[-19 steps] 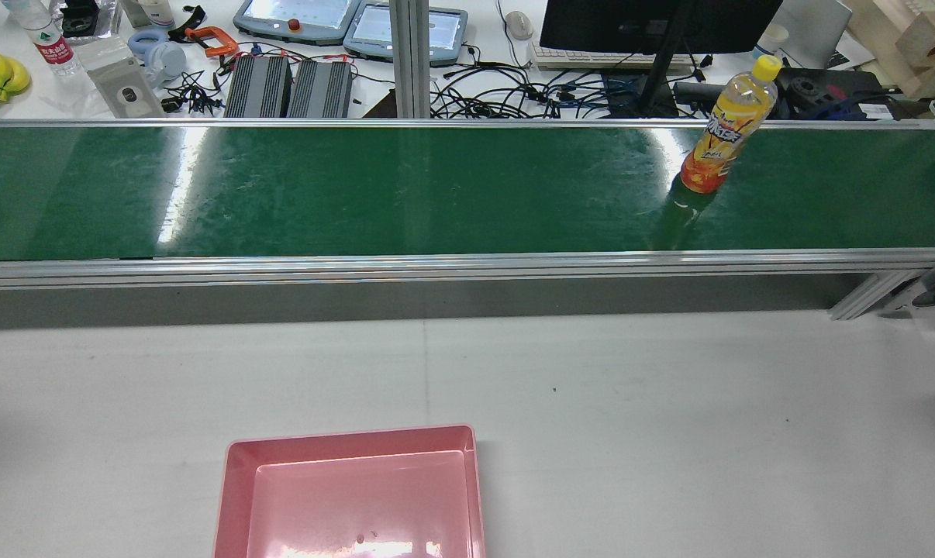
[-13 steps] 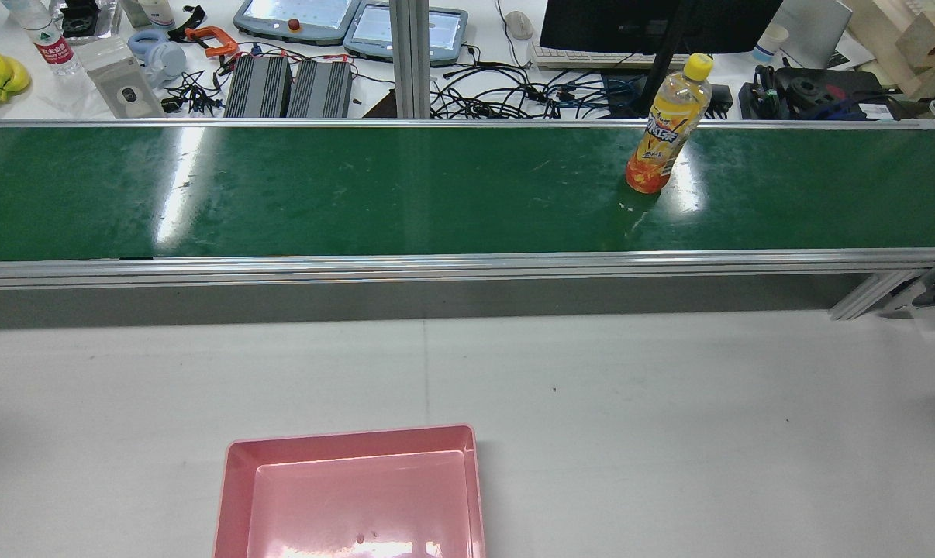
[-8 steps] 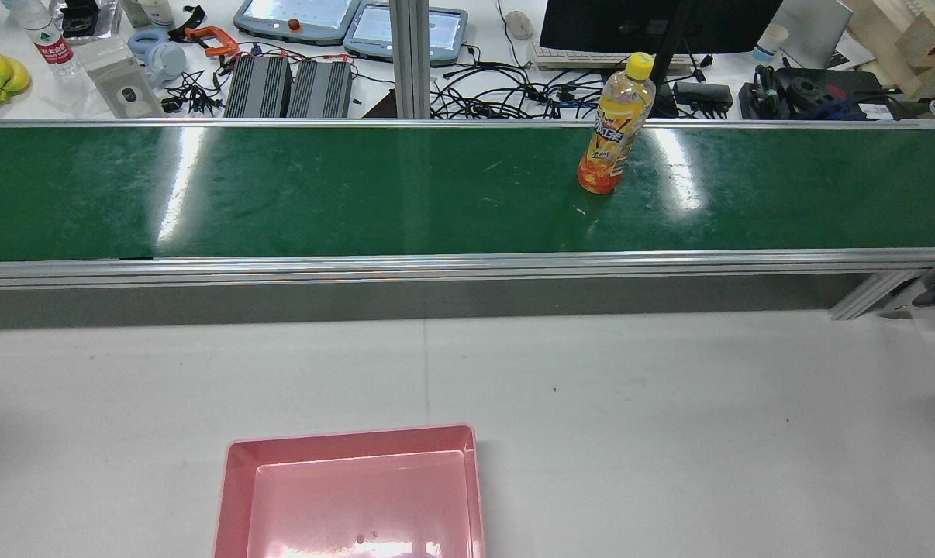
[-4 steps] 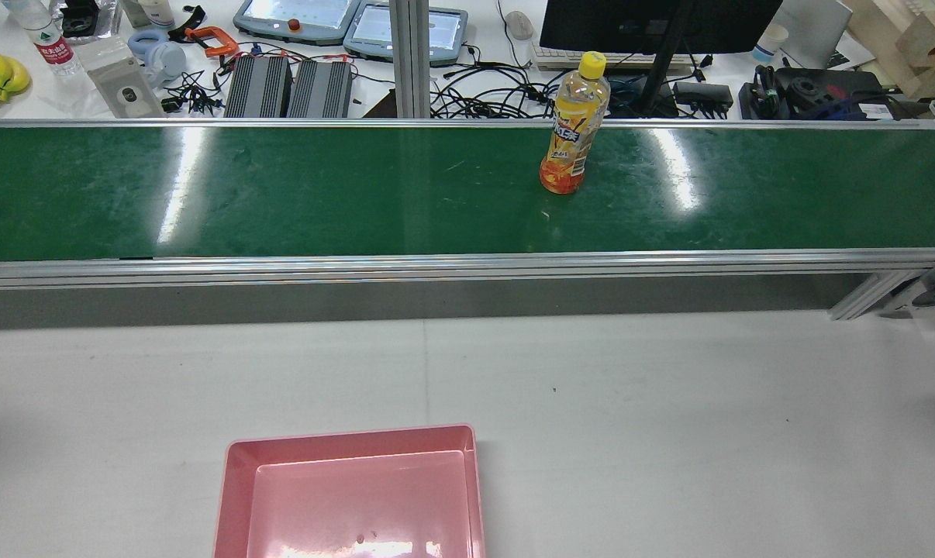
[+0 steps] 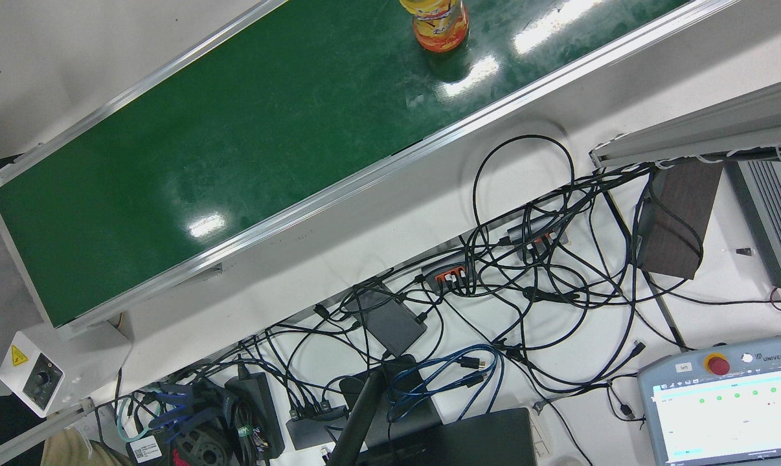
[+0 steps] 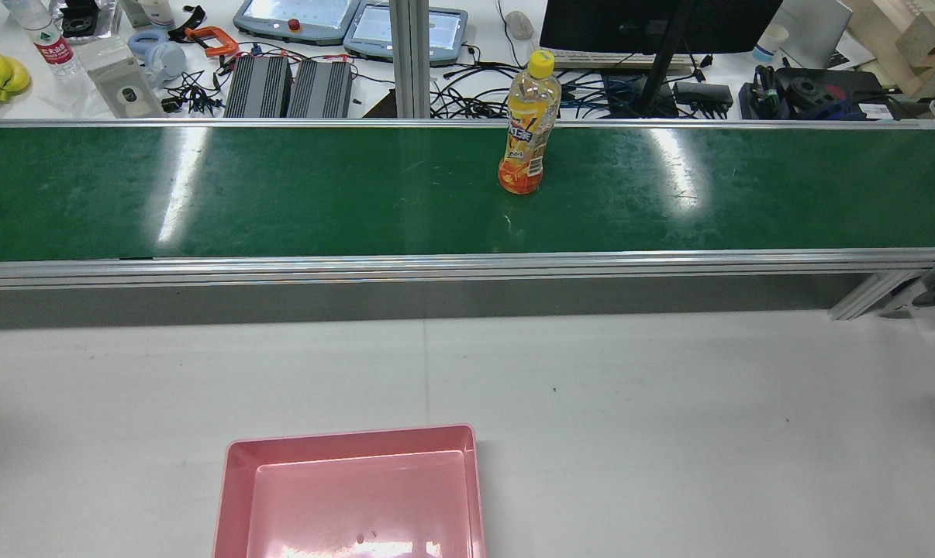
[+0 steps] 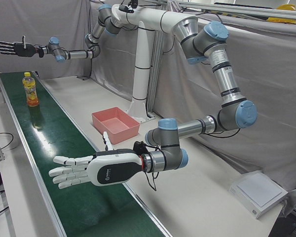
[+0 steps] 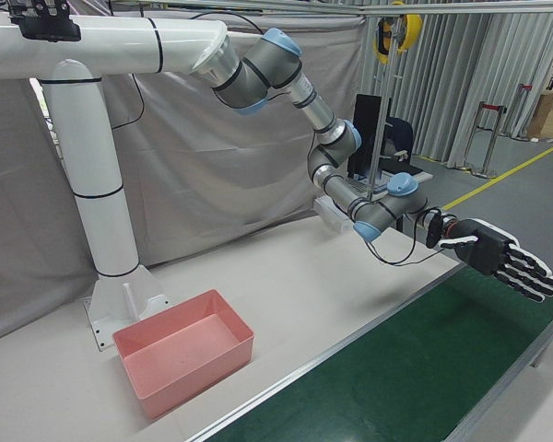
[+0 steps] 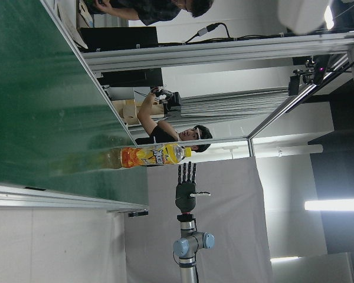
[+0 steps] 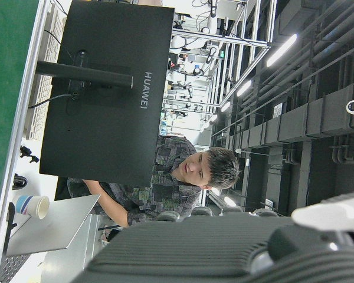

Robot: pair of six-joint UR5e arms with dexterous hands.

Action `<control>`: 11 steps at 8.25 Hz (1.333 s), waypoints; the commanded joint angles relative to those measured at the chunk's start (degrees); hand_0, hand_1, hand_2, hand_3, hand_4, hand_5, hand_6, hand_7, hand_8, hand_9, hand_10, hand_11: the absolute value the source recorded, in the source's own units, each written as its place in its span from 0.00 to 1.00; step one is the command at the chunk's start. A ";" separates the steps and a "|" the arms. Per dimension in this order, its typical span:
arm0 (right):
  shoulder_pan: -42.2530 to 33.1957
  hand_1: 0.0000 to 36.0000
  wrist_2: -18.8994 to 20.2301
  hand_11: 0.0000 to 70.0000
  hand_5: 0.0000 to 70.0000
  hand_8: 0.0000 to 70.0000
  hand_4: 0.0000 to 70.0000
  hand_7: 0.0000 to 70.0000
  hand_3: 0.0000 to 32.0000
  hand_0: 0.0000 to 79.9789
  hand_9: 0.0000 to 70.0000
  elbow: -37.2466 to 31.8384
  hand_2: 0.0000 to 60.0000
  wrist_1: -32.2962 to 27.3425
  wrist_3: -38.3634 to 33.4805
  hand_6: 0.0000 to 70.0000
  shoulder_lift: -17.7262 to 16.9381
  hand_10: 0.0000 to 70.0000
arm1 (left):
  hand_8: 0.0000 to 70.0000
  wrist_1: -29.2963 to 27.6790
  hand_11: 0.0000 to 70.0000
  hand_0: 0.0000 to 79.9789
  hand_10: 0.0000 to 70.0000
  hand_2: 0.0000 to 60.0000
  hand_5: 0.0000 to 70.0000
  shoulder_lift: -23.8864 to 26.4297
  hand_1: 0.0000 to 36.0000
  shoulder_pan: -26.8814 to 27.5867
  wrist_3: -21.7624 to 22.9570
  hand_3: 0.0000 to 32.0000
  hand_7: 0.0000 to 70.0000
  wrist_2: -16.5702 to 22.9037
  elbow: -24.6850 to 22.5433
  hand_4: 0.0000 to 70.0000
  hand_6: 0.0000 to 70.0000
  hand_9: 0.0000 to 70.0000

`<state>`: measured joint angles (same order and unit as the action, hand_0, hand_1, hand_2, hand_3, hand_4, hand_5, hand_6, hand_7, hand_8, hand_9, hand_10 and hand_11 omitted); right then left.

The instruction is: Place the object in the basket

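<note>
Belt: green conveyor belt (image 6: 281,194) spans the station; no arm shows in the rear view.
Basket: pink basket (image 6: 233,480) empty, on the white table, robot's side of the belt.
Left hand (image 7: 84,170): over the belt, fingers spread flat, holding nothing.
Right hand (image 7: 12,48): at the belt's far end, fingers splayed, empty.
Bottle (image 6: 526,136): upright on the belt, long axis vertical, between the hands, probably nearer the right one; right of the basket.

bottle (image 5: 440,26) top cut off, front view | basket (image 6: 351,496) near edge cut, rear view
</note>
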<state>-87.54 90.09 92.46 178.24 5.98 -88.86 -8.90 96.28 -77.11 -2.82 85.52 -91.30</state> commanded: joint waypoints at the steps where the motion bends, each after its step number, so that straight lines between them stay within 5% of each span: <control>1: 0.00 0.00 0.00 0.00 0.00 0.00 0.00 0.00 0.00 0.00 0.00 0.00 0.00 0.00 -0.01 0.00 0.00 0.00 | 0.00 0.20 0.00 0.82 0.00 0.00 0.27 0.05 0.36 0.21 -0.08 0.00 0.00 0.00 -0.02 0.00 0.00 0.00; 11: 0.00 0.00 0.00 0.00 0.00 0.00 0.00 0.00 0.00 0.00 0.00 0.00 0.00 0.00 0.08 0.00 0.00 0.00 | 0.00 -0.24 0.00 0.84 0.00 0.00 0.29 0.05 0.37 0.47 -0.34 0.00 0.00 0.00 1.21 0.00 0.00 0.00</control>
<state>-87.54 90.09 92.46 178.24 5.99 -88.86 -8.69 96.33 -76.64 -3.31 85.52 -90.04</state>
